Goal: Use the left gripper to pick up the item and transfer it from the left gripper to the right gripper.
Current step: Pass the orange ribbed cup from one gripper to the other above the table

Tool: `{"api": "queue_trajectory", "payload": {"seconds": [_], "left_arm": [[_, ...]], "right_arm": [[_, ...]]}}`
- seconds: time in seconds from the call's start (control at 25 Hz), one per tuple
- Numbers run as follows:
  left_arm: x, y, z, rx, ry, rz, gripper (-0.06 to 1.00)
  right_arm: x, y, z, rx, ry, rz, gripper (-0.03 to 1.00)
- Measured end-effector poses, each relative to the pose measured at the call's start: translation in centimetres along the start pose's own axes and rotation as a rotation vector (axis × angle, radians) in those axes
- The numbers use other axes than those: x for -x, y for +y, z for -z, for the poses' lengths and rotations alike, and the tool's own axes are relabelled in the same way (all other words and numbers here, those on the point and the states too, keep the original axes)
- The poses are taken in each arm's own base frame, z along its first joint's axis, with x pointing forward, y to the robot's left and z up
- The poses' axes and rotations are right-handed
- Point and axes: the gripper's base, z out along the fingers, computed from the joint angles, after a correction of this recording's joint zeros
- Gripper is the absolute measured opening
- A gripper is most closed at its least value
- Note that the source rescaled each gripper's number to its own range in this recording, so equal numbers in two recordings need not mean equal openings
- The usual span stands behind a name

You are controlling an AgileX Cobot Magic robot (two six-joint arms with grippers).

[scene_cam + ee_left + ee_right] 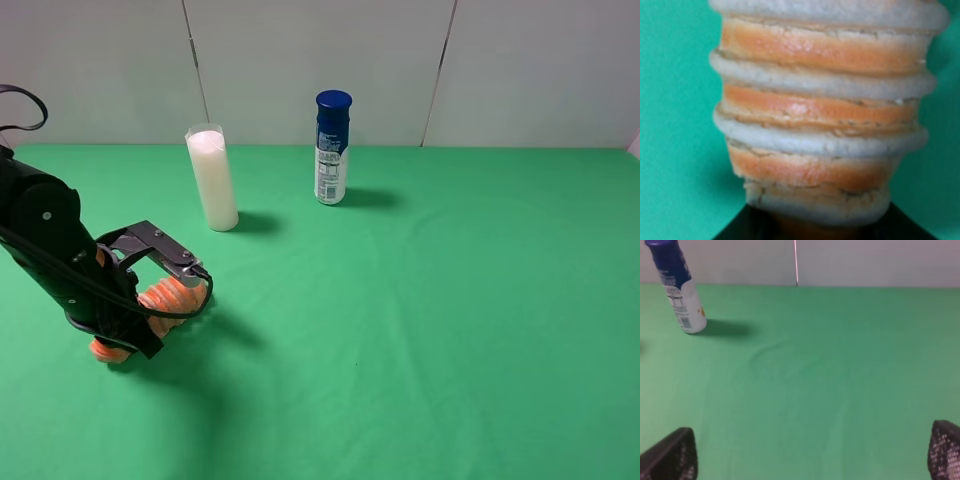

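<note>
Wrinkled green cloth (450, 330), white panelled wall (320, 50). Near the white cylinder (212, 180) my left gripper (178, 305) clamps the soft ribbed roll (170, 292); right gripper (812, 455) gapes.

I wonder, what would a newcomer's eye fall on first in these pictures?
Most likely the orange and cream striped roll, which fills the left wrist view and is at the near left of the green table, with the fingers of the left gripper around it. Next, the tall white cylinder and the blue-capped bottle, standing upright and apart near the back wall.
</note>
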Motion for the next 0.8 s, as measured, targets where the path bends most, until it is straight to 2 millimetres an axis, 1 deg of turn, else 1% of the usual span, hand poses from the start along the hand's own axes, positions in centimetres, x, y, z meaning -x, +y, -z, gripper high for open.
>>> {"api": "queue_trajectory", "payload": {"seconds": [0.24,0.36,0.56,0.8], "left_arm": [[0.0,0.0,0.0,0.0,0.0,-0.001,0.09],[0.0,0.0,0.5,0.004,-0.018,0.0,0.07],[0.0,0.1,2.5,0.021,-0.083,0.002,0.06],[-0.7,0.0,5.3,0.037,-0.125,-0.034,0.04]], "right_arm": [[0.0,0.0,0.0,0.0,0.0,0.0,1.0],[0.0,0.0,0.0,0.0,0.0,0.0,1.0],[0.0,0.0,0.0,0.0,0.0,0.0,1.0],[0.0,-0.1,0.0,-0.009,-0.004,0.018,1.0]]}}
